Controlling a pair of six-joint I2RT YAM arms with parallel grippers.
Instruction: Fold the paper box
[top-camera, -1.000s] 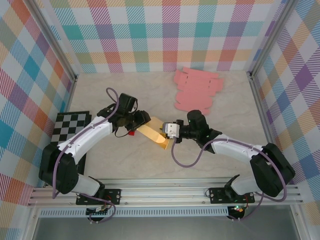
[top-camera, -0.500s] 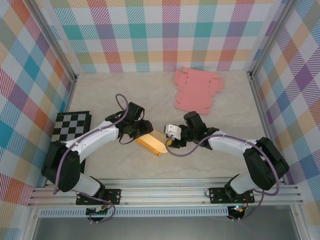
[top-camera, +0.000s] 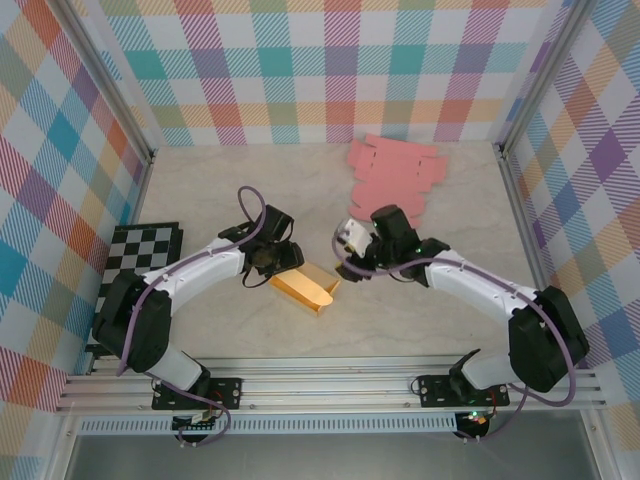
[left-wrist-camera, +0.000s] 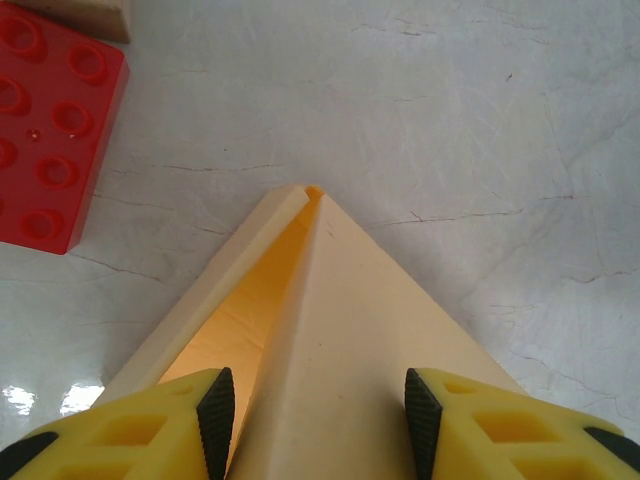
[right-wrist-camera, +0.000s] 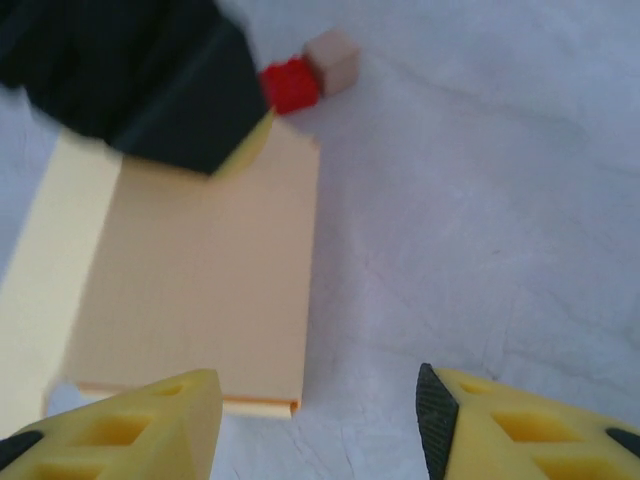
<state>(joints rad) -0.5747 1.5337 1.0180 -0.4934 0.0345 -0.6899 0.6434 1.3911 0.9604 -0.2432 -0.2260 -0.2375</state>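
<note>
R gripper (right-wrist-camera: 318, 388) backed off up-right from paper box (top-camera: 305, 287) since 1 s ago; jaws now apart, empty. L gripper (left-wrist-camera: 320, 400) clamps box's upper-left end. Box is partly folded, at centre of top view, red brick (left-wrist-camera: 50, 130) nearby.

There is one yellow paper box (top-camera: 305, 288) on the counter (top-camera: 200, 190). There is one red brick (left-wrist-camera: 50, 120) and one small tan block (right-wrist-camera: 333, 58). One pile of pink sheets (top-camera: 392, 182) holds several overlapping pieces, but the exact number cannot be told. There is one checkered board (top-camera: 140, 255). There are two pincers, the left pincer (left-wrist-camera: 318, 405) and the right pincer (right-wrist-camera: 315, 410), each with two yellow fingers (right-wrist-camera: 150, 420).
</note>
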